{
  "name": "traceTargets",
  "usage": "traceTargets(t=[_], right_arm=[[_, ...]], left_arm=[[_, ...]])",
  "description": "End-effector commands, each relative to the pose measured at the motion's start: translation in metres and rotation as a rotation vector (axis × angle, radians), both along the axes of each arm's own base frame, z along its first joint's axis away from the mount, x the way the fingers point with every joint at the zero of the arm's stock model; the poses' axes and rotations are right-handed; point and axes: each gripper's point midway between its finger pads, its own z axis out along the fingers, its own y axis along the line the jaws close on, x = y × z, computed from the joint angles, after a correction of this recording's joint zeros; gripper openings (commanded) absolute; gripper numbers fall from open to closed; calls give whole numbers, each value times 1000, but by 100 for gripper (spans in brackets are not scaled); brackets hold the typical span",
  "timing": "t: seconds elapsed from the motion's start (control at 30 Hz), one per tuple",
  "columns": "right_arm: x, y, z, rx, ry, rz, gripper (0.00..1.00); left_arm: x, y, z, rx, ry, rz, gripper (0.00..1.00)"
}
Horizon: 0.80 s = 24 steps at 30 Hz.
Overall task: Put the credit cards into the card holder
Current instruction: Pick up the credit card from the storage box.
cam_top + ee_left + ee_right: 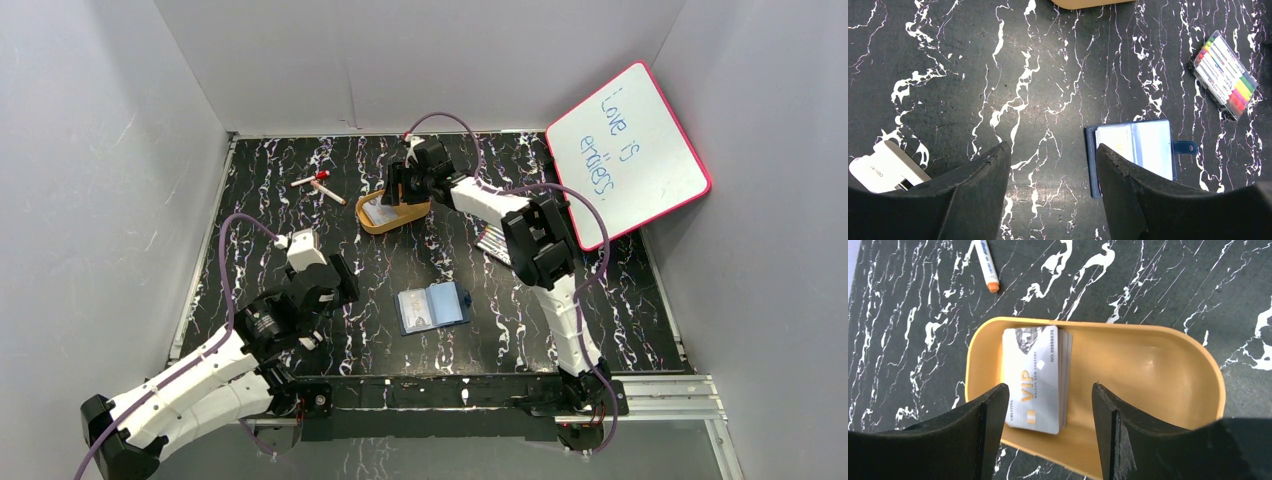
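Tray behind, card holder in front.
The credit cards (1035, 380) lie stacked in the tray (1148, 360); the card holder (433, 308) sits nearer on the table (620, 300), marker pack (1225, 75) behind-right of it.

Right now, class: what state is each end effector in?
Left end effector: open, holding nothing.
Right end effector: open, empty, over the credit cards.

table (250, 200): we see black, white-veined marble
tray (1148, 365): orange
credit cards (1035, 375): pale grey, gold lettering
card holder (1140, 145): navy, lighter blue inside
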Motion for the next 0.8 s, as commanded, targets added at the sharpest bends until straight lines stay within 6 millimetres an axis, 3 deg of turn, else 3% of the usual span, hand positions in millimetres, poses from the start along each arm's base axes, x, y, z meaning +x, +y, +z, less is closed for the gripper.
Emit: traceTargets(t=[0.0,0.37,0.63,0.77], right_arm=[[13,8,10,7,-30,27,71],[9,13,-14,-14,14,64,67],[8,13,-19,-25,21,62,50],[9,11,-23,-46,29,61,55]], left_arm=[[5,6,14,10,-33,28,61],[5,4,7,24,-16,22,61],[6,4,4,29,-13,24,60],[6,3,3,32,-8,21,60]])
